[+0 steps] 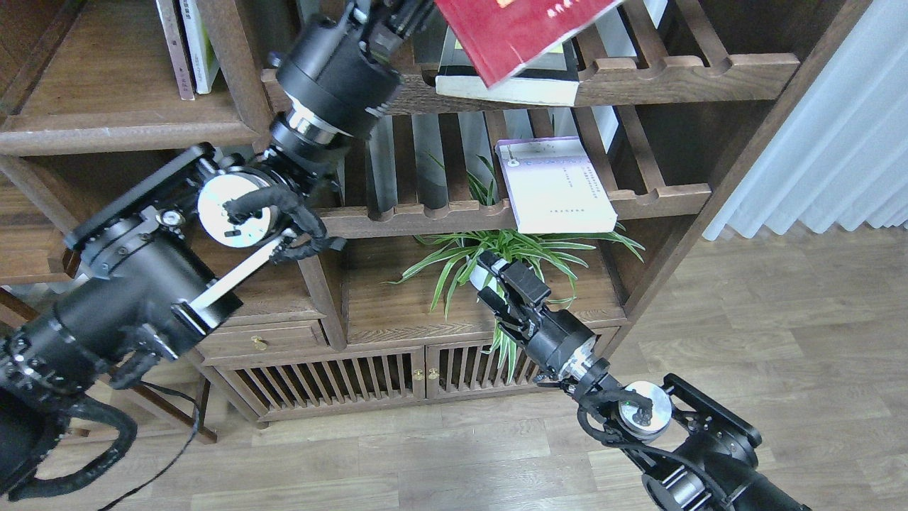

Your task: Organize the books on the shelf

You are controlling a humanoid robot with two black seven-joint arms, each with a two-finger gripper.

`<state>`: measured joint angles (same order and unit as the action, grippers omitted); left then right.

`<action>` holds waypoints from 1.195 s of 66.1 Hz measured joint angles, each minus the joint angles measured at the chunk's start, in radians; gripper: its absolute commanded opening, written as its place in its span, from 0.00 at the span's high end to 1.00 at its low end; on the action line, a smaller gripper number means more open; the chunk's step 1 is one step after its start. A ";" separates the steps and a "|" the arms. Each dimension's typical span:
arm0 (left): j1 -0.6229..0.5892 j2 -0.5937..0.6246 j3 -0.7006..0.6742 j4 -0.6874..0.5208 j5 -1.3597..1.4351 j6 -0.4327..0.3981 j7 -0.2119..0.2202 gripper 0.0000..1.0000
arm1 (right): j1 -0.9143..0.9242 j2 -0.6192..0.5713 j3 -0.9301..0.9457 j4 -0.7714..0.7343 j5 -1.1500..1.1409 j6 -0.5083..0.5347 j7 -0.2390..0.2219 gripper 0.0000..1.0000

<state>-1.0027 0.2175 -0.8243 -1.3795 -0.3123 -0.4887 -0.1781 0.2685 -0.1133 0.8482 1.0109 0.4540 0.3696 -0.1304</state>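
Red book [514, 32]: held aloft at the top of the view, tilted, its lower corner hanging over the black book; its upper part is cut off by the frame edge.
Black book [507, 81]: laid flat on the upper slatted rack [681, 71], pale page edge facing out, partly hidden by the red book.
Pale book [557, 186]: laid flat on the lower slatted rack [440, 213], its near end jutting past the notched front rail.
Shelf [106, 113]: solid brown board at upper left, where two thin books [188, 46] are stood upright; bare wood is left beside them.
Left tool [397, 18]: raised to the red book's left edge; it appears to be closed on the book, though the fingers are largely cut off by the frame.
Right tool [489, 266]: held low in front of the plant [489, 262], well apart from every book; fingers dark and open.
Step in hand: the red book is judged to be in transit, lifted clear of the rack.
Progress: judged early; only the two thin books are yet on the shelf.
Next move: the red book would need to be carried left past the upright post [234, 78], turned upright and set beside the thin books.
Risk: the post may be struck by the book's corner.
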 measured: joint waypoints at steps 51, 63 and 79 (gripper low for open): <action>-0.014 0.429 -0.160 0.000 -0.029 0.000 -0.016 0.95 | 0.020 0.023 0.000 -0.046 -0.017 0.002 0.000 0.01; 0.053 0.558 -0.152 0.002 -0.038 0.000 -0.019 0.95 | 0.031 0.029 0.000 -0.053 -0.021 0.002 0.000 0.01; 0.099 0.716 -0.148 0.002 -0.107 0.000 -0.025 0.95 | 0.032 0.049 0.000 -0.066 -0.023 0.002 0.000 0.01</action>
<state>-0.9037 0.9333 -0.9727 -1.3779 -0.4194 -0.4887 -0.2034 0.3005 -0.0640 0.8483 0.9454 0.4308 0.3712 -0.1305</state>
